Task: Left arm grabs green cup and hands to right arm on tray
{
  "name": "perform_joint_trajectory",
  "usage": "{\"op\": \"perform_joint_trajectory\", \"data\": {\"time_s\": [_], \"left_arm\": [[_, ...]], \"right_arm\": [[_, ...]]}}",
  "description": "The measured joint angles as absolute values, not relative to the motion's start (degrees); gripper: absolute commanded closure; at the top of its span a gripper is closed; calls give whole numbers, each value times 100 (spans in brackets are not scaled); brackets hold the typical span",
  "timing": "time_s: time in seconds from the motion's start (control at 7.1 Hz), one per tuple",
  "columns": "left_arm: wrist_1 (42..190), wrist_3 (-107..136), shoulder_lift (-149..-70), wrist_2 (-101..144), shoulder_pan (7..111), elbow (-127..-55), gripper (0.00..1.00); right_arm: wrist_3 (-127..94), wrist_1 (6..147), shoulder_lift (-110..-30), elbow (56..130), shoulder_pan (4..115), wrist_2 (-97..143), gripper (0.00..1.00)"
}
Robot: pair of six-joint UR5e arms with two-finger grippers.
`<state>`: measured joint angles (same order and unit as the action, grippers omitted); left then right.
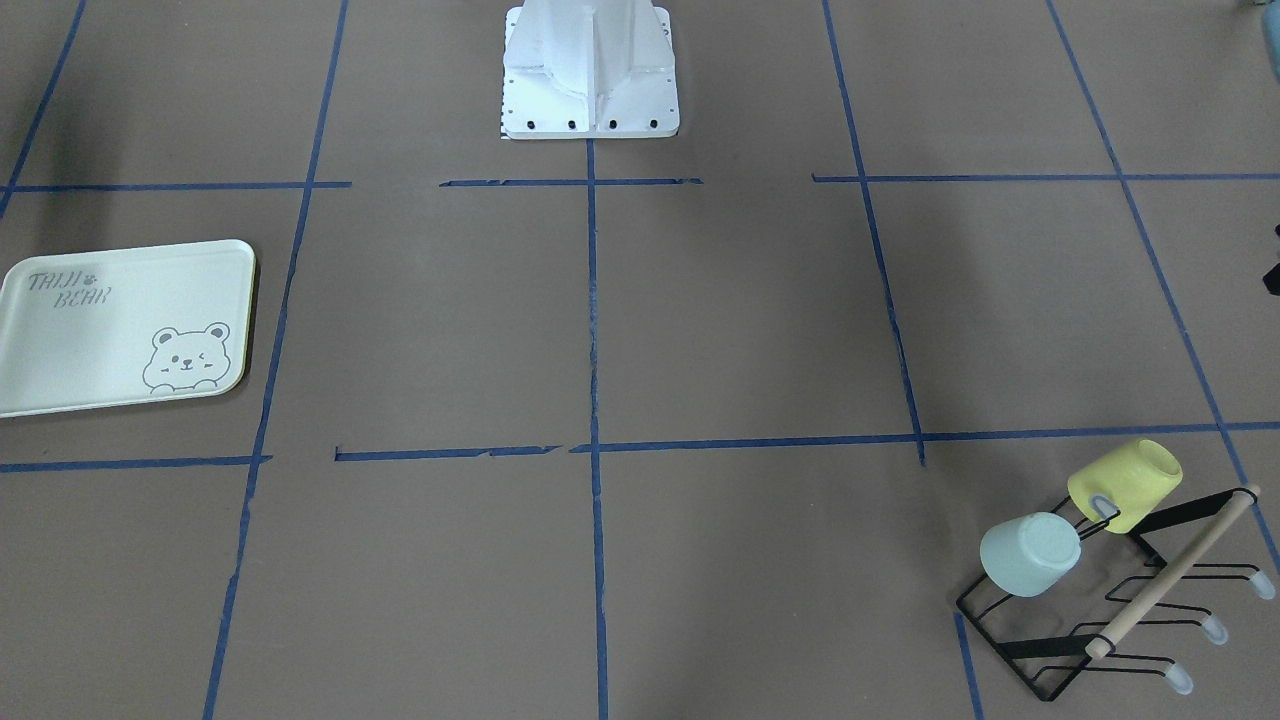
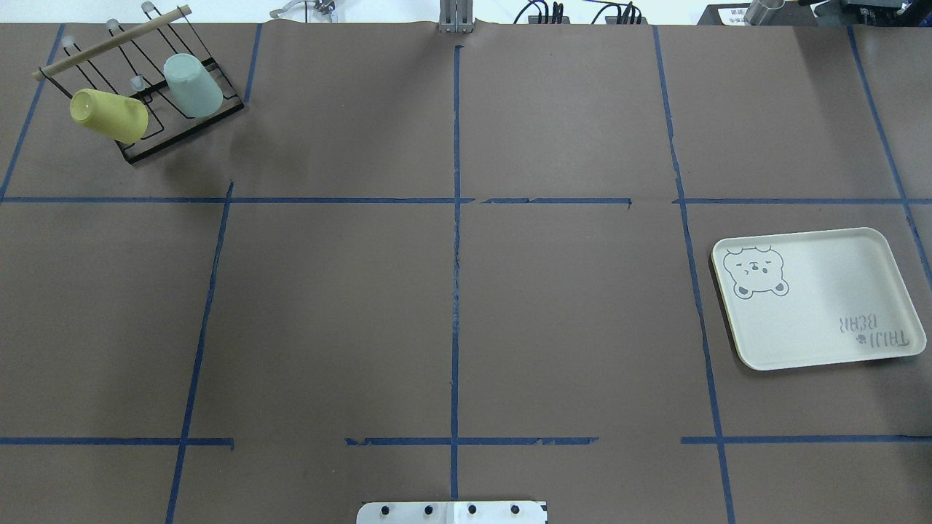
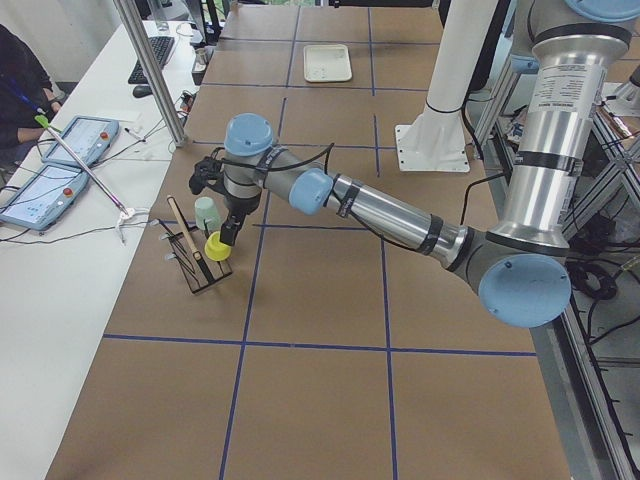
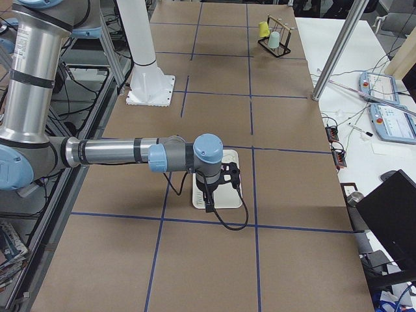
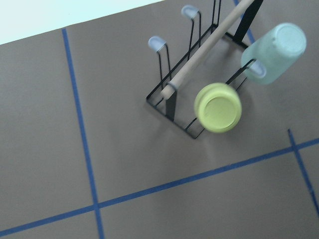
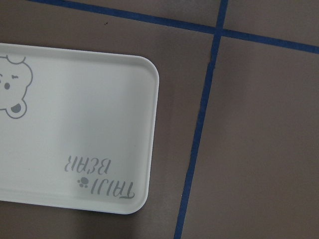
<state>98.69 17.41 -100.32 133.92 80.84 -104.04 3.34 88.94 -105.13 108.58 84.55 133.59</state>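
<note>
While the green cup [image 1: 1030,555] hung base-up on the corner rack [image 1: 1170,578], the tray [image 1: 60,340] lay well apart.
Left gripper [image 3: 229,234] hovered beside the rack, right gripper [image 4: 209,200] above the tray's edge; both were wide open; wide brown table [image 1: 750,330] stretched between.

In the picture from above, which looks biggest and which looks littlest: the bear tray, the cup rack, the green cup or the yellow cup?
1. The tray, by far.
2. The rack.
3. The green cup and the yellow cup look about the same size there, so I won't rank one over the other.
</note>
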Motion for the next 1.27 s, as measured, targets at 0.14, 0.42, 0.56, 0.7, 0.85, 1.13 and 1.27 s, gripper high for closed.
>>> {"op": "perform_joint_trajectory", "data": {"time_s": [0.14, 0.42, 0.56, 0.7, 0.85, 1.13, 1.27], "left_arm": [[9939, 2345, -10376, 13259, 7796, -10284, 0], [10011, 3139, -10942, 12632, 7289, -9974, 0], [10180, 3367, -11103, 12267, 7032, -9791, 0], [10500, 3597, -11258, 12007, 6831, -9500, 0], [10886, 3823, -11527, 11801, 6683, -9005, 0], [11288, 4009, -11943, 11355, 6452, -8241, 0], [11343, 4103, -12119, 11077, 6298, -7975, 0]], "right_arm": [[334, 8894, -10512, 10856, 8455, 13359, 0], [334, 8895, -10512, 10852, 8455, 13359, 0], [334, 8894, -10512, 10849, 8455, 13359, 0], [334, 8895, -10512, 10845, 8455, 13359, 0], [332, 8895, -10512, 10842, 8455, 13359, 0], [326, 8895, -10512, 10845, 8453, 13359, 0], [327, 8895, -10512, 10845, 8452, 13359, 0]]}}
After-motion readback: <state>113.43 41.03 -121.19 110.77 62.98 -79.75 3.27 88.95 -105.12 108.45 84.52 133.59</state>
